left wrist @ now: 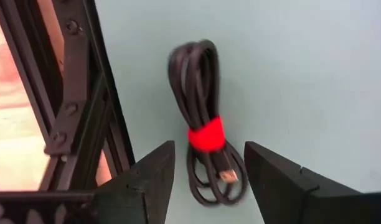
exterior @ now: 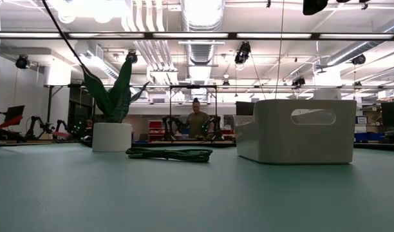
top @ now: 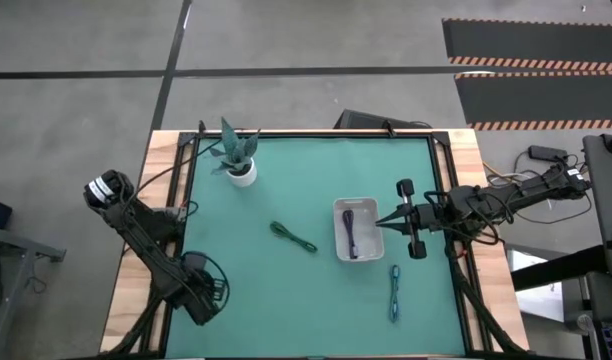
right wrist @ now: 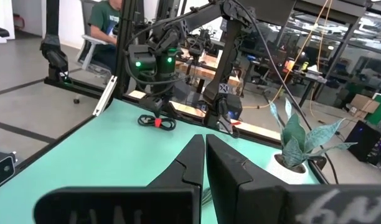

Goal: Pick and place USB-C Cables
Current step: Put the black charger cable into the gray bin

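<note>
Black cable point(left wrist: 203, 118), red band; white tray point(top: 358, 229).

right tool point(right wrist: 205, 163) fingers together | black-and-red cable point(right wrist: 157, 121) on mat (far edge) | plant point(right wrist: 301, 140) nearby

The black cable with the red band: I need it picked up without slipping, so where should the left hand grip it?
Grip the black cable at its red band, straight down, fingers closing across it; the strands bunch narrowest there, and it lies flat.
</note>
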Robot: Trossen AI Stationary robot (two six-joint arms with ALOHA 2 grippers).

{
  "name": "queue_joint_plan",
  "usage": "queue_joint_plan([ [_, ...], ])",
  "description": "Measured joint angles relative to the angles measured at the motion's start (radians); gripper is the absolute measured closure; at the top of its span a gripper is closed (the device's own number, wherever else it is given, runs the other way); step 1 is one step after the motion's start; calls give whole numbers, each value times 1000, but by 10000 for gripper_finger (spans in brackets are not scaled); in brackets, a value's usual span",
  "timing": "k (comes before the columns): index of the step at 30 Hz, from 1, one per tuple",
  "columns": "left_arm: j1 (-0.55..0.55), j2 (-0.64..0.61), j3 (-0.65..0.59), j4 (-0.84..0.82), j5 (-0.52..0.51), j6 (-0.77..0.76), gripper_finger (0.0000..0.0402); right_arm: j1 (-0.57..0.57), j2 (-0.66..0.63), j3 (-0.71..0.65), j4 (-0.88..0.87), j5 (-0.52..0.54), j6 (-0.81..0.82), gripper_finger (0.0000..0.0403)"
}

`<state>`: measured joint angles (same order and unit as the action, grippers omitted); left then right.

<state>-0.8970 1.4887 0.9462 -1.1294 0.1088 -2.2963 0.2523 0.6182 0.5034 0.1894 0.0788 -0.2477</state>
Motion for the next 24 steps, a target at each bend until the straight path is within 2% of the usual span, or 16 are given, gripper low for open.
queue_joint_plan([
  [11, 0, 0, -88, 23, 3, 0, 224, 0, 0, 0, -7, 0, 5, 394],
  [19, 0, 0, -107, 31, 2, 0, 224, 0, 0, 0, -13, 0, 5, 394],
  [24, 0, 0, -135, 61, 2, 0, 246, 0, 0, 0, -20, 0, 6, 394],
])
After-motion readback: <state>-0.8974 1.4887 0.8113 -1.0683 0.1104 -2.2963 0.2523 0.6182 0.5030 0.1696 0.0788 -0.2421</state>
